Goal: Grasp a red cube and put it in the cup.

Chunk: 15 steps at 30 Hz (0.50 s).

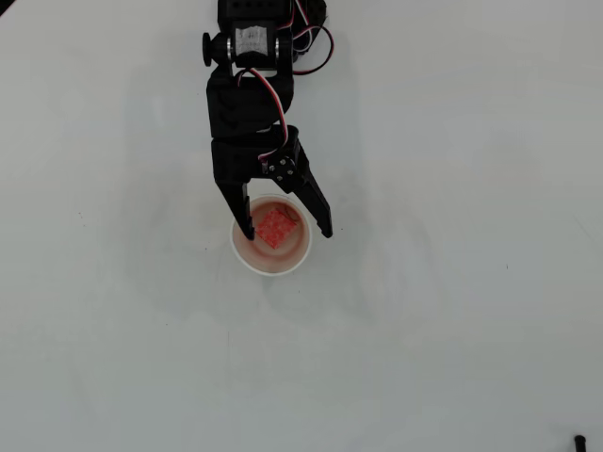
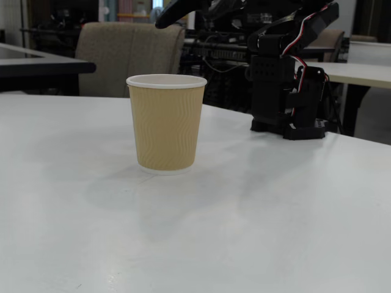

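Observation:
In the overhead view the red cube point(image 1: 275, 226) lies inside the cup point(image 1: 294, 259), a round paper cup with a white rim, free of the fingers. My gripper point(image 1: 286, 232) hangs over the cup, open, its two black fingers spread to either side of the cube. From the side, the fixed view shows the cup point(image 2: 166, 122) as a tan ribbed cup standing upright on the white table, with a black fingertip point(image 2: 166, 13) high above its rim. The cube is hidden inside the cup in that view.
The arm's black base point(image 2: 287, 91) stands behind the cup in the fixed view, with red and white wires. A chair point(image 2: 125, 58) and desks sit beyond the table's far edge. A small dark object point(image 1: 579, 440) lies at the bottom right of the overhead view.

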Tool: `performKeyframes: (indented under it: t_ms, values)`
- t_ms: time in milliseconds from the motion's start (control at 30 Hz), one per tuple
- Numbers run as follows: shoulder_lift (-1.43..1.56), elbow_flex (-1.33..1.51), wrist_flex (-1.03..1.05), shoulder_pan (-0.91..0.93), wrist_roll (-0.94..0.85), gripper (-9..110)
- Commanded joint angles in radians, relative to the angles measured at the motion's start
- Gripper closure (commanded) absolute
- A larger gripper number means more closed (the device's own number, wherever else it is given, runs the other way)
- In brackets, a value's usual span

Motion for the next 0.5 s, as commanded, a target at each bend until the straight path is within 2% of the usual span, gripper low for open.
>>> performKeyframes:
  t_ms: [0,167,467]
  values:
    - [0.023,-0.008,-0.026,0.006,0.008,67]
    - [0.029,-0.003,-0.043,0.012,0.025,67]
    - [0.086,0.032,-0.049,0.037,0.121,79]
